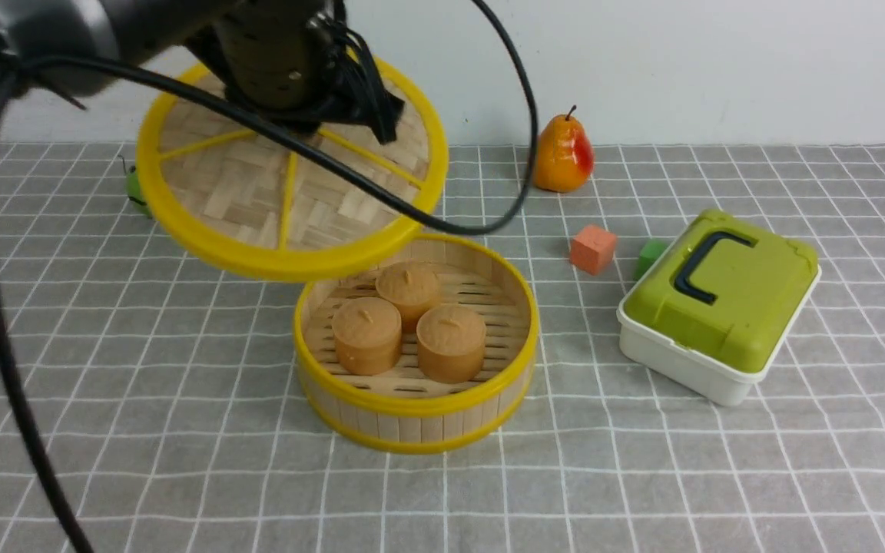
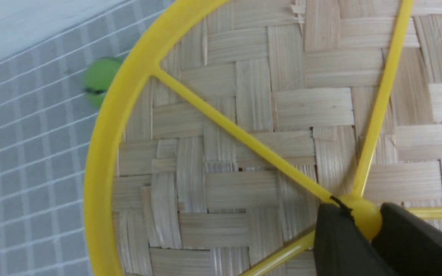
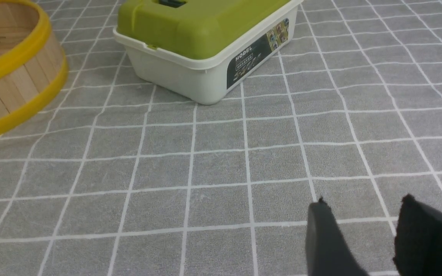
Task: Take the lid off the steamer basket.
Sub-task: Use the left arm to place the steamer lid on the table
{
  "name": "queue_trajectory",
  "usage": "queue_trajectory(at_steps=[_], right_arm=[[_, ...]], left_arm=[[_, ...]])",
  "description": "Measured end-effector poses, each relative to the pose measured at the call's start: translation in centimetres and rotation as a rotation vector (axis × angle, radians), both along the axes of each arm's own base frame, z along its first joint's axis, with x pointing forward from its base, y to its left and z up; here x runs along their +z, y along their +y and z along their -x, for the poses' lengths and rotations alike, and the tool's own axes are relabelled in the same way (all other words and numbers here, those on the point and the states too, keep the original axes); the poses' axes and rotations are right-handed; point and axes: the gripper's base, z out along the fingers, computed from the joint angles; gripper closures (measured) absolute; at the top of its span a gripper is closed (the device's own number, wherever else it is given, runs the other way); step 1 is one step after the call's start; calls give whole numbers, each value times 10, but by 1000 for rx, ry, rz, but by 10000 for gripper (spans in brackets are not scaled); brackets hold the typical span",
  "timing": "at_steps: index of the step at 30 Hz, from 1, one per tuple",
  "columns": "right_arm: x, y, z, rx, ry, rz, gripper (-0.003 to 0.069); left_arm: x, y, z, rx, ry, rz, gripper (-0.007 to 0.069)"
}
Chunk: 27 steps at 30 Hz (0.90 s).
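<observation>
Front: the lid [image 1: 258, 192] hangs tilted above the left rim of the steamer basket [image 1: 412, 426]. Left wrist: the left gripper [image 2: 361, 220] clamps the hub [image 2: 365, 212], the sensible hold. The lid looks light, stiff and textured. Right wrist: the right gripper [image 3: 363, 207] gapes empty, apart from that basket.

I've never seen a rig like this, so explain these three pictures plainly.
This is a two-armed robot. The front picture looks forward from between its arms; the other two come from cameras on its wrists. The left pincer grips the hub of the lid, held in the air, off the steamer basket, which holds three brown cakes. The right pincer is open and empty over the grey checked cloth. Also there: a pear, a green-lidded box, an orange block, a green block.
</observation>
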Motion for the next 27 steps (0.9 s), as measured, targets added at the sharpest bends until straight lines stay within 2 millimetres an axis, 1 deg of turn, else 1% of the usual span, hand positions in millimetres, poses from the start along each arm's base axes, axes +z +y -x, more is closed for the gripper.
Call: queue_trajectory(at_steps=[2,4,5,6,7,8,9,10,11,13,14,15,16,17,18,19,20,21,24,27], right_arm=[[0,0,0,0,0,0,418],[0,0,0,0,0,0,418],[0,0,0,0,0,0,418],[0,0,0,0,0,0,418],[0,0,0,0,0,0,418],[0,0,0,0,0,0,418],[0,0,0,0,0,0,418],[0,0,0,0,0,0,418],[0,0,0,0,0,0,418],[0,0,0,0,0,0,418],[0,0,0,0,0,0,418],[0,0,0,0,0,0,418],[0,0,0,0,0,0,418],[0,0,0,0,0,0,418],[0,0,0,0,0,0,418],[0,0,0,0,0,0,418],[0,0,0,0,0,0,418],[0,0,0,0,0,0,418],[0,0,0,0,0,0,418],[0,0,0,0,0,0,418]], left_arm=[[13,33,1,82,-8,16,519],[20,57,2,151,-9,28,519],[22,81,2,218,-2,40,519],[22,94,2,253,3,45,519],[17,109,1,291,16,51,519],[7,125,-1,327,39,62,519],[8,127,-1,331,33,67,519],[-13,140,-5,353,61,95,519],[-31,148,-8,367,78,118,519],[-70,153,-13,365,117,154,519],[-99,155,-14,360,150,174,519],[-116,154,-14,351,166,181,519],[-138,153,-15,341,190,191,519],[-144,153,-14,336,193,193,519],[-166,151,-15,322,212,207,519],[-169,151,-15,322,214,212,519],[-185,148,-17,321,218,237,519],[-191,147,-20,326,210,256,519],[-201,145,-27,337,183,294,519],[-203,145,-29,341,169,311,519]])
